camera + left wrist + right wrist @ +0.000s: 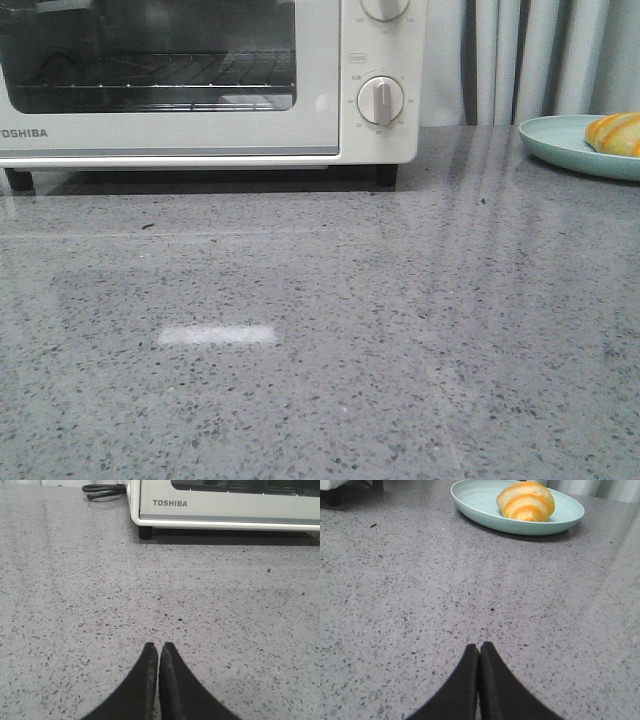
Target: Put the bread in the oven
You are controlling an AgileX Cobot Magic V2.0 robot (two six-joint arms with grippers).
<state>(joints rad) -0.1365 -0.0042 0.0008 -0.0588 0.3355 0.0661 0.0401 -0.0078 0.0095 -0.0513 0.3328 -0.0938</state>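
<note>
Front view: the oven (200,80) occupies the upper left of the frame, cream-white, door shut, with the wire rack (150,75) visible behind the glass window. A round dial (380,100) sits on its control panel at upper centre, with part of a second dial (385,8) cut off by the top edge. The oven stands on a grey speckled countertop (320,340) that fills the lower two thirds of the frame. At the upper right edge, a pale green plate (575,145) rests on the countertop, well apart from the oven, and carries the bread (615,133), partly cut off by the frame edge. Neither arm appears in this view.

Left wrist view: the left gripper (159,647) is at lower centre, its black fingertips pressed together with nothing between them, above bare countertop. The oven's lower front with its brand lettering lies along the top of the frame; a dark cable (102,489) lies at upper left beside it.

Right wrist view: the right gripper (479,647) is at lower centre, fingertips likewise closed on nothing. The bread lies on the plate at upper centre, orange with paler stripes, well apart from the gripper
</note>
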